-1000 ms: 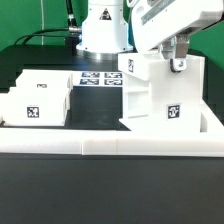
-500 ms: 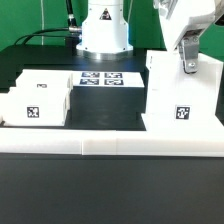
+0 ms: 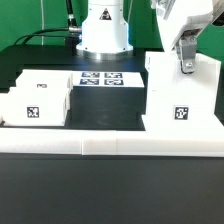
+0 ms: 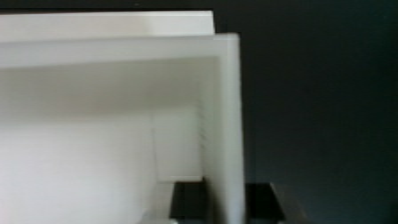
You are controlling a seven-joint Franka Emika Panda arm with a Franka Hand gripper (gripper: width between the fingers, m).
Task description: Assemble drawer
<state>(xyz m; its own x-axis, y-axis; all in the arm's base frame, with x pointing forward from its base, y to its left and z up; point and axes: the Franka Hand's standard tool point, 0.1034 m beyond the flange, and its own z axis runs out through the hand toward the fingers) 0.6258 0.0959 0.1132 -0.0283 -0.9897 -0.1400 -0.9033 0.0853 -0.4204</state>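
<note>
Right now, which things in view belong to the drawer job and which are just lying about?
Job: tall case; small trays at the exterior view's left; hand, closed on the case's wall.
Not the job: marker board; white rails; black table; arm base.

This looks like a robotics lab. A white arm base [image 3: 104, 28] stands on a black worktop [image 3: 108, 108], with a marker board [image 3: 100, 77] lying flat before it and white rails [image 3: 110, 147] along the worktop's edge. Square tags [image 3: 181, 113] (black on white) mark the plastic case [image 3: 168, 95] and trays [image 3: 45, 85]. Cables [image 3: 40, 36] trail behind.
</note>
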